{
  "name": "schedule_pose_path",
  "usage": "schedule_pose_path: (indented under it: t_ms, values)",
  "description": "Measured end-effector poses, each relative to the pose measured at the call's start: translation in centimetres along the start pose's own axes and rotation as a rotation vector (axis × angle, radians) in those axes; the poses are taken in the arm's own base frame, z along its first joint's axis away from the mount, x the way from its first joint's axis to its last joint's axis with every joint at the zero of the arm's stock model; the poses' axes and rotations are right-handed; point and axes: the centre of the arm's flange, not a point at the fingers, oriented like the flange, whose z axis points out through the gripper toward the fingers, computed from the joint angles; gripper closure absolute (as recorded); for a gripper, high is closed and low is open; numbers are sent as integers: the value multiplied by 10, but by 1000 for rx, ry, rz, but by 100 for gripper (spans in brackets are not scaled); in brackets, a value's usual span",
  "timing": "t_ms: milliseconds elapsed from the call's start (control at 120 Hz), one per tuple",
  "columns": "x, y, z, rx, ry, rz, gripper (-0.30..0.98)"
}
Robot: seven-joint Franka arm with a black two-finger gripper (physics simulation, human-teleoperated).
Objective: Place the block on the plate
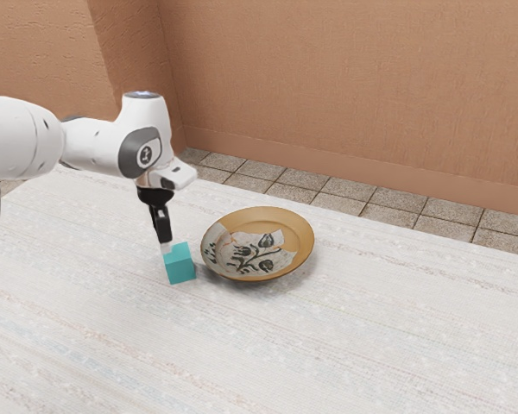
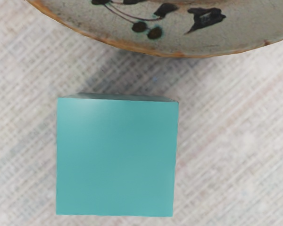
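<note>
1. Block [image 1: 180,264]: looks seated on table [image 1: 371,345], gripper [image 1: 165,244] at its 11 o'clock, exterior view. Can't tell whether fingers are released or clenched on it.
2. Hand squared over block's flat top, likely so grip meets opposite faces evenly.
3. Plate [image 1: 257,244]: block's 2–3 o'clock, exterior view; near, apart. Short carry, probably; needs lift over raised rim first, else block could snag.

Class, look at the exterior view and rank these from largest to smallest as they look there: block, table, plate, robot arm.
1. Table
2. Robot arm
3. Plate
4. Block
</note>
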Motion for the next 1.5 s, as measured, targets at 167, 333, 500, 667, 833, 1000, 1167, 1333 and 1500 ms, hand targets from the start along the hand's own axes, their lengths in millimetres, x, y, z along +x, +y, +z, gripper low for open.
schedule_pose_path:
  t_ms: [167,333,500,667,833,1000,1167,1333,1500]
  values:
    - [2,-8,14,-7,26,47,0]
    - [7,-11,34,-29,47,54,0]
    - [14,-14,51,-8,64,64,0]
    - [17,-12,66,11,74,73,0]
    - [20,-11,76,20,78,81,0]
    - [22,-11,75,34,89,86,30]
    - [19,-11,62,48,102,88,30]
    - [6,-2,11,76,144,91,30]
    - [3,10,-34,96,177,110,30]
